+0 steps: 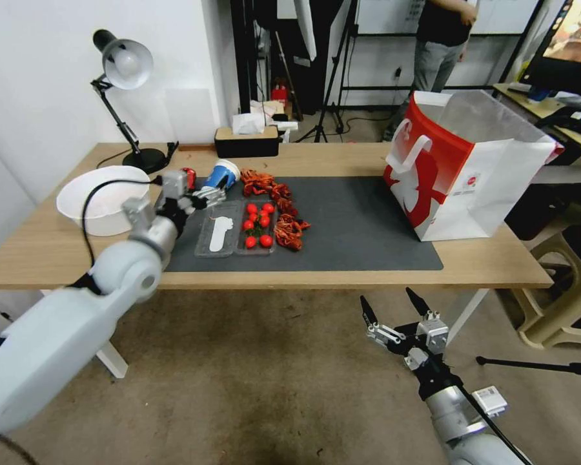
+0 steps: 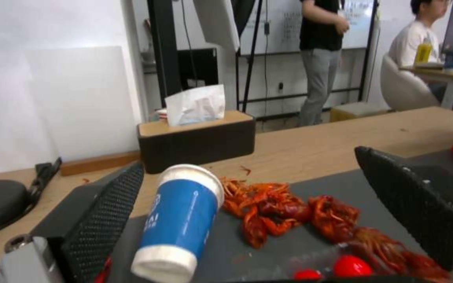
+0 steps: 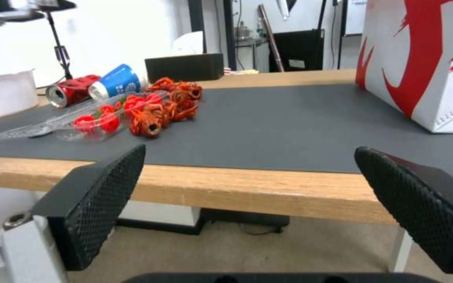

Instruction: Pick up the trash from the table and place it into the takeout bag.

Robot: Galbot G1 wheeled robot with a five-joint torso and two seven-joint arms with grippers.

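**Approach to the blue cup, left arm**

Step in hand: reaching for the first piece of trash. The left gripper (image 1: pixel 206 194) is over the mat (image 1: pixel 355 226) towards the tabletop's left end, its fingers (image 2: pixel 106 212) spread apart, with the blue cup (image 1: pixel 223 174) lying on its side between them in the left wrist view. No contact is confirmed; the nearer pad appears just beside the cup wall, the other pad well apart from it.

The crushed red can (image 3: pixel 72 89) lies touching or just beside the cup, on the side nearer the tabletop's left end. A heap of red crayfish shells (image 2: pixel 284 212) lies just beside the cup on the other side, and a clear tray of cherry tomatoes (image 1: pixel 257 226) sits on the mat nearer the front edge. The large white bowl (image 1: pixel 100 197) rests by the left edge.

The takeout bag (image 1: pixel 465 168) stands upright and open-topped at the right end of the table (image 1: pixel 368 271), well apart from the cup.

The right gripper (image 1: pixel 397 313) is held out in front of the front edge of the tabletop, fingers apart, holding nothing.

Next move, as a judgement: close the left fingers squarely across the cup body without catching the can or shells. The paper wall likely deforms, so a light clamp suits. The carry to the bag runs the length of the tabletop.
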